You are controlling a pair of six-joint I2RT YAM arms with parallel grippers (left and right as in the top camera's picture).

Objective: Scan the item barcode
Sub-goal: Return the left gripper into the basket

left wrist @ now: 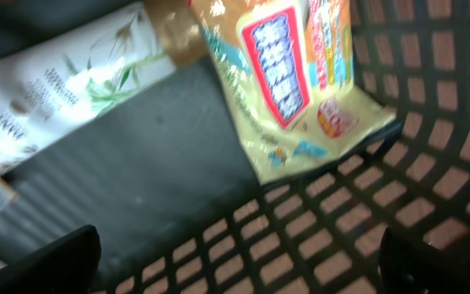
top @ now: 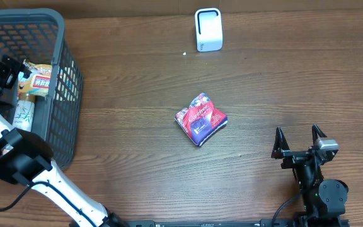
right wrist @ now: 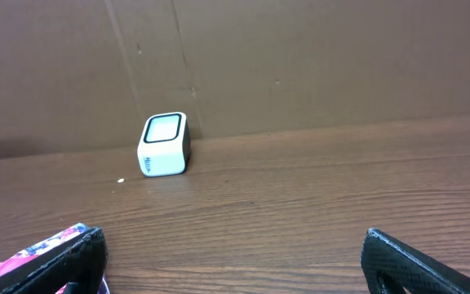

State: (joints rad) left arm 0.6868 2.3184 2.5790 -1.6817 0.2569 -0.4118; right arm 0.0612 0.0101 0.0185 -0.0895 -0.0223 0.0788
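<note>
The left gripper [top: 5, 69] is being held spread and empty inside the basket [top: 65, 44] at the far left corner of the table [top: 125, 75], over a bag [top: 38, 81]. The right gripper [top: 300, 144] is being held spread, empty, by the near edge. The pouch [top: 200, 118] is lying mid-table, the scanner [top: 208, 29] by the far edge.

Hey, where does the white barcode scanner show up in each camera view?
Overhead: the white scanner is at top centre, beyond the pink Carefree packet.
Left wrist: not in it; this view looks into the basket.
Right wrist: left of centre, in the middle distance.
Shared landmark: the pink Carefree packet, mid-picture overhead and in the bottom-left corner of the right wrist view.
</note>
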